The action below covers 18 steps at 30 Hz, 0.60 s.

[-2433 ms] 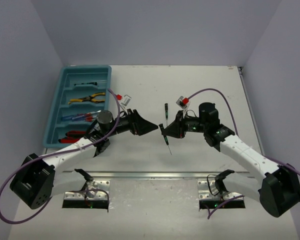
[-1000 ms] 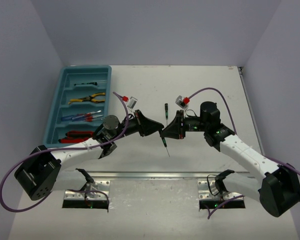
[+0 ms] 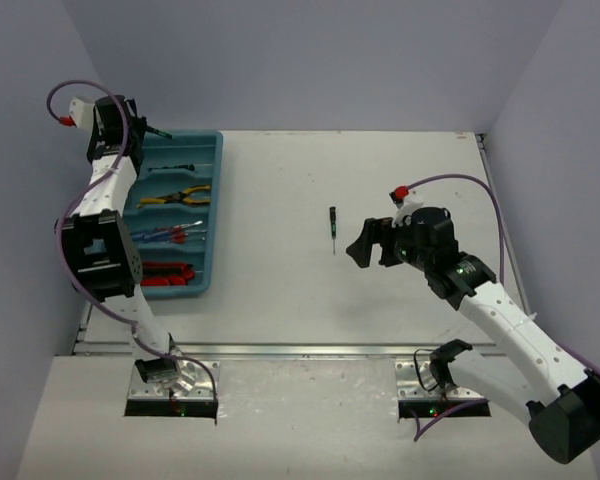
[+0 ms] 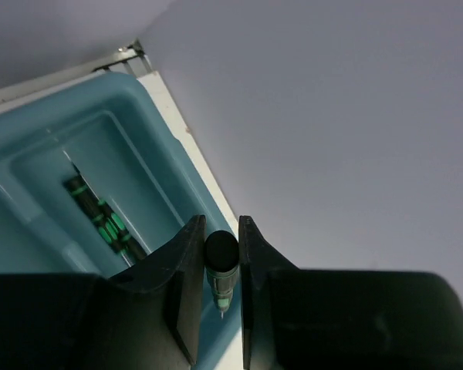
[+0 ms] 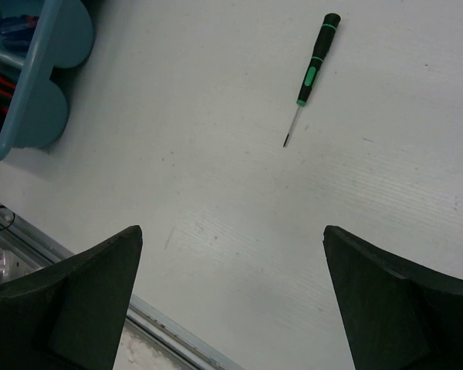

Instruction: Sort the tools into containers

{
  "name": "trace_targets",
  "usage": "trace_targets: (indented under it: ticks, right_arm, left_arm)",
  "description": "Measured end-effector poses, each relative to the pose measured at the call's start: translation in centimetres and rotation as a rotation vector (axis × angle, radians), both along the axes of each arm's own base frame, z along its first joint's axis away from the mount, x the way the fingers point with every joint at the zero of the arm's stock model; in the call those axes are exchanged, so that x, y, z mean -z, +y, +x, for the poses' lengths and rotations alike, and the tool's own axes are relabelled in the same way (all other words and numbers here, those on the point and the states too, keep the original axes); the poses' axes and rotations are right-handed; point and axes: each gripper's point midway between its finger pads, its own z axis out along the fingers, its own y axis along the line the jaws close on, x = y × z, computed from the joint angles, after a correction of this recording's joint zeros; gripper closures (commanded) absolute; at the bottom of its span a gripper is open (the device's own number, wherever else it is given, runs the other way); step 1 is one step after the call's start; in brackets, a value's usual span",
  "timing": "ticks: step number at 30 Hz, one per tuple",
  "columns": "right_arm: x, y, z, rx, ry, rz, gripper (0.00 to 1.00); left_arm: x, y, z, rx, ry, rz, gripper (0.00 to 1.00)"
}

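The left pincer is closed on a thin green-and-black screwdriver, pinched near its black cap, high above the far end of the tray. Two like it lie in the far compartment below. A loose screwdriver lies flat on the bare worktop, well apart from the tray. The right pincer hangs near it, fingers spread wide and empty.

The tool looks light and stiff, with a slim round handle that may roll or slip. The best hold is probably across the handle by the green band, fingers down to the worktop.

Nothing crowds the loose one. At the tray, the rim and the side wall sit close, so a drop could miss. Pliers fill the next compartment.
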Motion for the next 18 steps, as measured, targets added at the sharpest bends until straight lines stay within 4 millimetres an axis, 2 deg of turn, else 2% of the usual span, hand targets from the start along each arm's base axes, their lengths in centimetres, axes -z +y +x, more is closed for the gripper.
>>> trace_targets:
  ticks: [3, 4, 7, 8, 10, 12, 14, 18]
  right_arm:
    - [0.6, 0.1, 0.0, -0.005, 0.017, -0.004, 0.01]
    - [0.9, 0.2, 0.1, -0.005, 0.026, -0.007, 0.01]
    - [1.7, 0.2, 0.2, -0.003, 0.053, -0.018, 0.01]
    - [2.0, 0.3, 0.2, -0.003, 0.061, -0.022, 0.01]
    - [2.4, 0.3, 0.3, -0.003, 0.074, -0.029, 0.01]
    - [2.7, 0.3, 0.3, -0.003, 0.083, -0.033, 0.01]
    - [2.9, 0.4, 0.4, -0.001, 0.090, -0.032, 0.01]
    - [4.5, 0.9, 0.8, -0.003, 0.148, -0.042, 0.01]
  left_arm:
    - [3.1, 2.4, 2.3, -0.015, 0.055, 0.001, 1.00]
    - [4.7, 2.7, 2.8, -0.013, 0.082, -0.007, 0.95]
    - [9.1, 2.9, 3.8, 0.014, 0.144, -0.048, 0.47]
    - [10.5, 2.7, 3.9, 0.026, 0.164, -0.068, 0.39]
    - [12.1, 2.0, 4.0, 0.050, 0.187, -0.103, 0.31]
    - [12.6, 1.4, 4.0, 0.073, 0.194, -0.129, 0.27]
    - [11.9, 0.9, 4.4, 0.102, 0.178, -0.145, 0.22]
    - [8.5, -0.2, 4.6, 0.153, 0.119, -0.158, 0.07]
